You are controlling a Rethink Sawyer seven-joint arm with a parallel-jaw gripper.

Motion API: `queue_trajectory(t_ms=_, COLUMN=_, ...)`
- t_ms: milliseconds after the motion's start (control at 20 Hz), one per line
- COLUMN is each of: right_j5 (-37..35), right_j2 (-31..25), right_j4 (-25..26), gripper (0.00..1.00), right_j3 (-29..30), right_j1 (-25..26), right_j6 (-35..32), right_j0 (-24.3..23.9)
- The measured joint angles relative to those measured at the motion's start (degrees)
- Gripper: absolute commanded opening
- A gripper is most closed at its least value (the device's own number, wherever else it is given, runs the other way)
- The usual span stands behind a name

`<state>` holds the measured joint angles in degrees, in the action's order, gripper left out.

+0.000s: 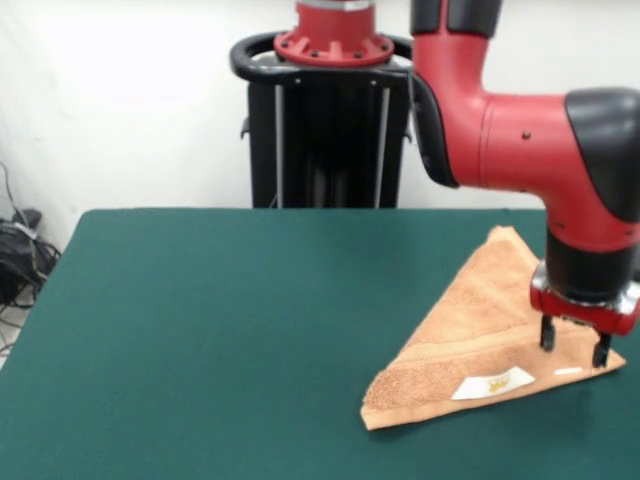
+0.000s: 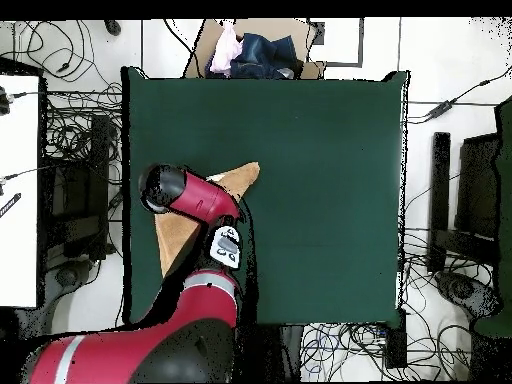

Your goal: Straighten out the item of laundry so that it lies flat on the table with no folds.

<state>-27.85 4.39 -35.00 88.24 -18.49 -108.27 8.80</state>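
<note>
The item of laundry (image 1: 478, 335) is a peach-orange towel folded over into a triangle at the right side of the dark green table (image 1: 200, 320). A white label (image 1: 492, 383) shows near its front edge. My gripper (image 1: 573, 353) is open and points down over the towel's right corner, with its fingertips (image 1: 547, 340) at or just above the cloth. Seen from above, the arm covers the gripper and most of the towel (image 2: 240, 180), which lies near the left edge of the table (image 2: 320, 180).
The towel's right corner and my gripper sit close to the table's edge. A cardboard box of clothes (image 2: 255, 52) stands beyond the table's top edge in the overhead view. Cables (image 1: 20, 250) lie on the floor around the table.
</note>
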Motion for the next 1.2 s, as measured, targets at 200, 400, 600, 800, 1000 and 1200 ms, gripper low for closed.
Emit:
queue_trajectory(t_ms=200, right_j5=3.2, right_j2=-0.2, right_j4=0.0, gripper=1.00, right_j3=-0.6, right_j1=2.0, right_j6=0.0, right_j0=1.5)
queue_trajectory(t_ms=400, right_j5=3.5, right_j2=-0.2, right_j4=-0.2, gripper=1.00, right_j3=-0.8, right_j1=2.0, right_j6=0.0, right_j0=1.7)
queue_trajectory(t_ms=600, right_j5=3.5, right_j2=-0.2, right_j4=-0.2, gripper=1.00, right_j3=-0.8, right_j1=2.0, right_j6=0.0, right_j0=1.7)
queue_trajectory(t_ms=800, right_j5=3.5, right_j2=-0.3, right_j4=-0.3, gripper=1.00, right_j3=-0.8, right_j1=2.0, right_j6=0.0, right_j0=1.7)
queue_trajectory(t_ms=1000, right_j5=3.5, right_j2=-0.3, right_j4=-0.4, gripper=1.00, right_j3=-0.8, right_j1=2.1, right_j6=0.0, right_j0=1.6)
queue_trajectory(t_ms=1200, right_j5=3.5, right_j2=-0.4, right_j4=-0.4, gripper=1.00, right_j3=-0.8, right_j1=2.1, right_j6=0.0, right_j0=1.6)
